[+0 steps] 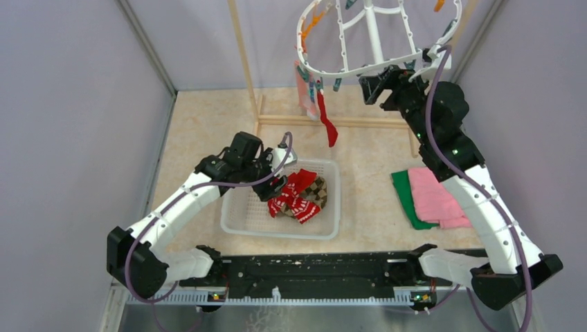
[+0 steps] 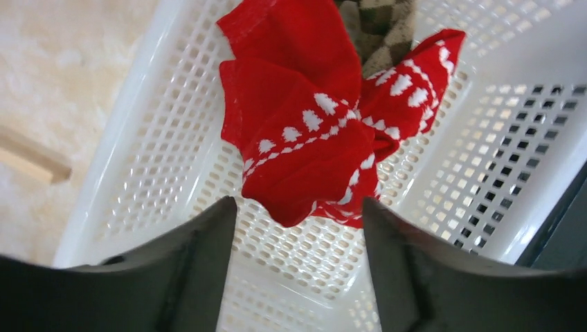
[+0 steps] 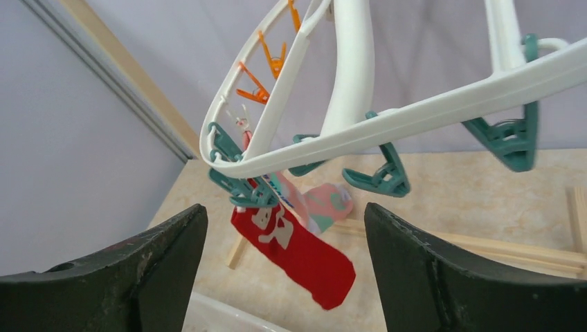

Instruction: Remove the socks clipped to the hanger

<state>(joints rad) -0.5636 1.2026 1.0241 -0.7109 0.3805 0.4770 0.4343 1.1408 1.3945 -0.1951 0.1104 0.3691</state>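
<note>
On my screen a red sock (image 1: 327,126) with white markings hangs from a teal clip (image 3: 239,190) at the left end of the hanger (image 1: 346,72), and a pink sock (image 3: 325,202) with teal patches is clipped just behind it. The hanger itself hangs high at the back of the table, beside the wooden rack (image 1: 244,55). My right gripper (image 3: 284,207) is raised just under the hanger's near rim, its fingers spread wide with nothing between them; other teal clips on that rim dangle without socks. Lower down, red socks (image 1: 294,197) with white patterns lie bunched in the white mesh basket (image 1: 277,232) with a brown argyle sock (image 1: 320,189) touching them. My left gripper (image 2: 299,207) hovers right over that pile, fingers apart and gripping nothing, the red fabric lying loose below them. To the right of the basket, a folded pink cloth (image 1: 435,197) rests on a green cloth (image 1: 404,197) on the table (image 1: 208,124).
</note>
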